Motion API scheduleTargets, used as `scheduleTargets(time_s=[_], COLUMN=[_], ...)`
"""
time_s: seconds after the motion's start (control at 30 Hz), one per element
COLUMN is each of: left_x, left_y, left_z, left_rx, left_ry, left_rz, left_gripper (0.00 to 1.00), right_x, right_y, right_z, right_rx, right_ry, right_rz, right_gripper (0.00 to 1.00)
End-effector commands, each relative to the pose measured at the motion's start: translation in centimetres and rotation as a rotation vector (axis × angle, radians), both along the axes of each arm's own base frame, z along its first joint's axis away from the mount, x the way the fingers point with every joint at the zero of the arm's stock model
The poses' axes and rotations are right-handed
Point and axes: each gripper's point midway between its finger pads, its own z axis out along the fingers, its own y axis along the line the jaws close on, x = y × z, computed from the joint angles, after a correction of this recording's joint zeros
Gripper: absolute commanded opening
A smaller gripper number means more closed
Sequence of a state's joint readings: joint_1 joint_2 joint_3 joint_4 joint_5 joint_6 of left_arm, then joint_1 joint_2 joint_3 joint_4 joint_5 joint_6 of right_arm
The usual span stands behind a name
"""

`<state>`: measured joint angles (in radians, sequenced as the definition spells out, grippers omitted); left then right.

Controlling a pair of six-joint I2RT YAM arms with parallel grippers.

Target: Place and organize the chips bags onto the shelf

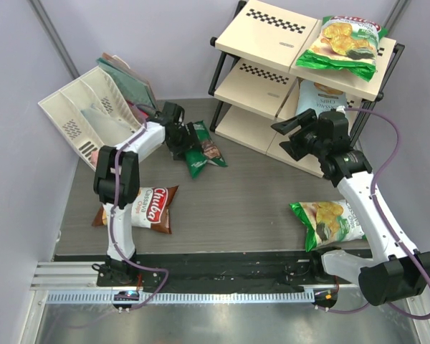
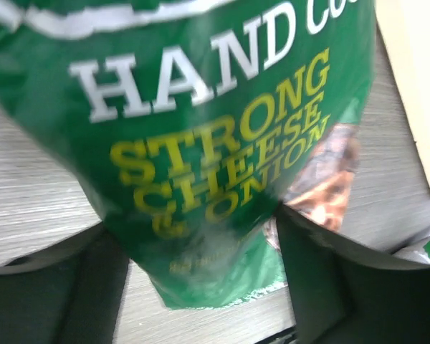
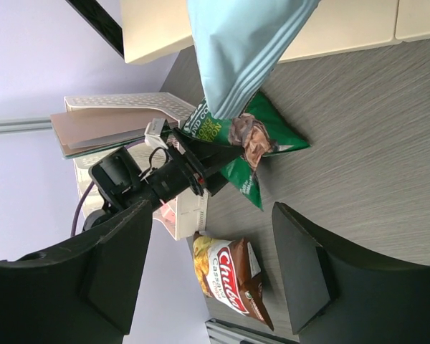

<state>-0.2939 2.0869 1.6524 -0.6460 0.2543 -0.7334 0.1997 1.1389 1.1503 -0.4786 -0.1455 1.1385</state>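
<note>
**Entry: shelf stocking, part-way through.**

- **Step in hand:** you are picking the dark green bag (image 1: 205, 147), which is lying on the surface (image 1: 258, 193) just off centre toward 11 o'clock.
- **Left end effector (image 1: 183, 140):** it is straddling that bag with its fingers standing wide. You cannot tell whether they are gripping.
- **Next move, by my reckoning:** you are needing a firm pinch, a lift, then a carry toward 2 o'clock.
- **Right end effector (image 1: 287, 137):** it is gaping wide, holding nothing, and facing the dark green bag.
- **Shelf (image 1: 261, 32), 1 o'clock:** the top tier is carrying a green-and-white bag (image 1: 342, 44). The middle tier is carrying the light blue bag (image 1: 322, 97).
- **Waiting on the surface:** the brown bag (image 1: 149, 208) at 8 o'clock and a second green-and-white bag (image 1: 328, 221) at 5 o'clock.
- **White organizer rack (image 1: 93, 118), 10 o'clock:** flat sheets are leaning at its back.
</note>
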Motion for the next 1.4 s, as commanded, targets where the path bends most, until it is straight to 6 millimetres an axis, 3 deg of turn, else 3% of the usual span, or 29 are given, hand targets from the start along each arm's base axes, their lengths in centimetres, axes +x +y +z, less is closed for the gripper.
scheduleTargets(time_s=[0.0,0.07,0.2,0.23,0.3,0.33,0.5,0.6,0.73,0.83,1.1,1.37], left_x=[-1.2,-2.3,-4.7,-5.2,-5.4,-5.8,-4.9,-4.3,-4.7,-5.7,-7.2,-7.6], left_y=[-1.4,-1.8,-4.0,-5.4,-7.1,-8.3,-12.5,-13.5,-13.6,-13.5,-13.5,-13.6], left_z=[0.6,0.8,1.4,1.7,2.1,2.1,3.5,4.3,3.7,3.0,4.9,7.1], left_rx=[0.017,0.018,-0.035,-0.06,-0.096,-0.104,-0.215,-0.277,-0.324,-0.38,-0.505,-0.564], left_ry=[-0.017,-0.014,0.022,0.015,0.013,0.019,0.047,0.054,0.095,0.137,0.169,0.179], left_rz=[-0.025,-0.038,-0.061,-0.084,-0.09,-0.11,-0.107,-0.047,0.035,0.098,0.178,0.207], left_gripper=[0.7,0.64,0.42,0.38,0.16,0.01,0.0,0.0,0.0,0.0,0.0,0.0], right_x=[0.0,-0.2,-0.7,-0.8,-1.1,-1.2,-2.0,-2.6,-4.1,-4.9,-4.5,-3.2], right_y=[0.3,0.1,-0.2,-0.1,0.2,0.7,2.3,3.4,5.7,7.1,9.5,9.4], right_z=[1.4,0.9,-0.2,-0.6,-1.8,-2.4,-6.6,-8.4,-11.0,-12.9,-15.7,-18.0], right_rx=[0.013,0.011,-0.037,-0.042,-0.048,-0.041,-0.066,-0.07,-0.04,-0.058,-0.04,-0.075], right_ry=[-0.058,-0.051,-0.052,-0.045,-0.02,0.001,0.109,0.144,0.204,0.23,0.227,0.242], right_rz=[0.016,0.01,0.024,0.034,0.062,0.095,0.22,0.286,0.378,0.418,0.399,0.347], right_gripper=[0.72,0.72,0.68,0.68,0.56,0.45,0.4,0.56,0.74,0.79,0.83,0.84])
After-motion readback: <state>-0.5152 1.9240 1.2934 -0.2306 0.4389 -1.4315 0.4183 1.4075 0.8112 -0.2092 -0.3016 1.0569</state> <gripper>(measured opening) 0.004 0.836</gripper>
